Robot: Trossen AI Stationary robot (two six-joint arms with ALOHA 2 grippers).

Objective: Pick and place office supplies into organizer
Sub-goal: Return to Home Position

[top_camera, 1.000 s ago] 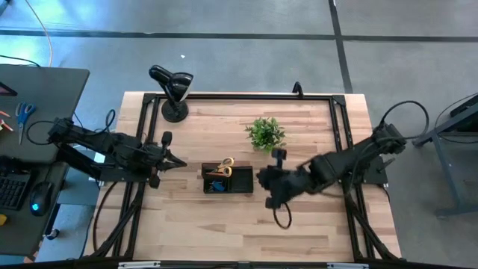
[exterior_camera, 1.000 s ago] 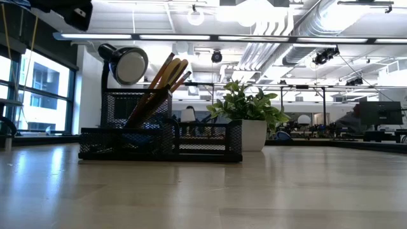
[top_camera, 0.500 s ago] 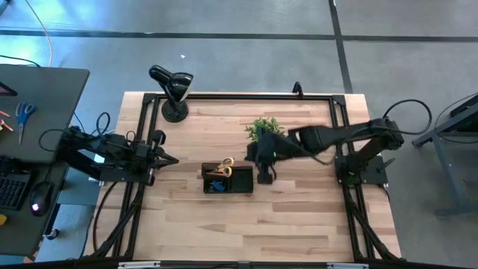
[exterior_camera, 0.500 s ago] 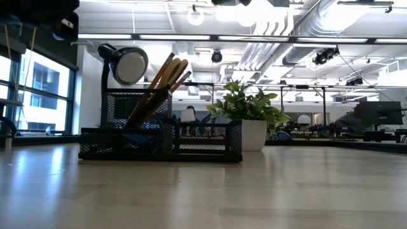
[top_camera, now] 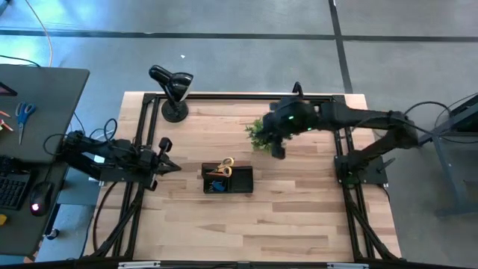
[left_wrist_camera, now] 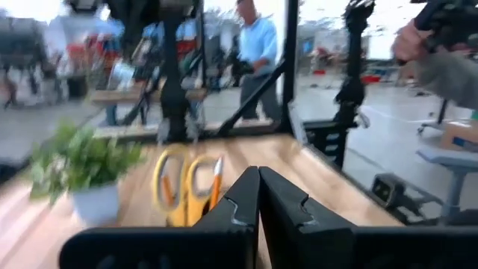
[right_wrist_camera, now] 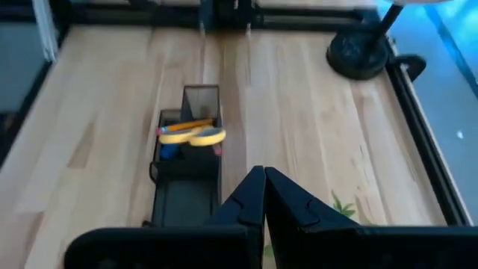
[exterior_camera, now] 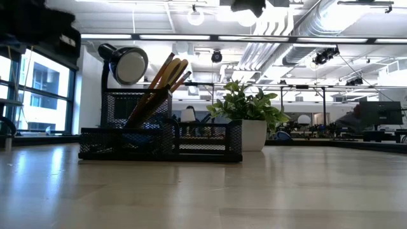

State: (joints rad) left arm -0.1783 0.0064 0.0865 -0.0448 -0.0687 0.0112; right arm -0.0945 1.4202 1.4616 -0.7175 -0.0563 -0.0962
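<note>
Clenched and empty, the right gripper [top_camera: 278,148] hangs over the potted plant [top_camera: 258,136], which a careless swing could topple; the yellow-handled scissors [top_camera: 224,164] stand in the organizer [top_camera: 243,184] at the middle of the table [top_camera: 299,217], the closed left gripper [top_camera: 169,165] waiting at its left edge.

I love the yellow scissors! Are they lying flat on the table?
No, the yellow-handled scissors stand slanted, handles up, in the tall mesh cup of the black organizer.
</note>
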